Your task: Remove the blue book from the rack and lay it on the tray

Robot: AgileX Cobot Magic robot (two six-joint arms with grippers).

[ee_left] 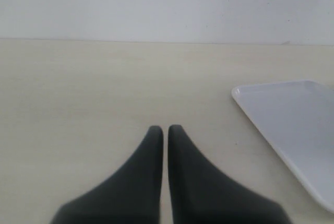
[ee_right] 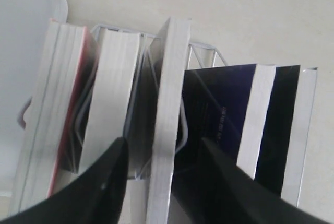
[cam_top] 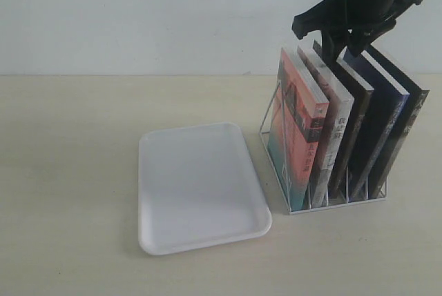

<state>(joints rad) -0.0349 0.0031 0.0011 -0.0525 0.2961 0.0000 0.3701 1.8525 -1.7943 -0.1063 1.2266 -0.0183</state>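
tray (cam_top: 200, 185) lies nearest us, open tabletop (cam_top: 69, 172) to its left, rack (cam_top: 336, 205) just right. blue book (cam_top: 378, 99) stands there on end, 4th of 5 from the left, long axis upright and leaning right, between 2 dark books (cam_top: 358, 113). above their tops our right gripper (ee_right: 163, 143) is spread open; our left gripper (ee_left: 166, 129) is pinched together.

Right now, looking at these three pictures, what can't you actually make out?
Blue book cover design: exterior view, the dark brown book beside it hides most of it.
Tray: left wrist view, cut off by the picture's edge.
Left gripper: outside the exterior view entirely.
Printed lettering: exterior view, too small to read.
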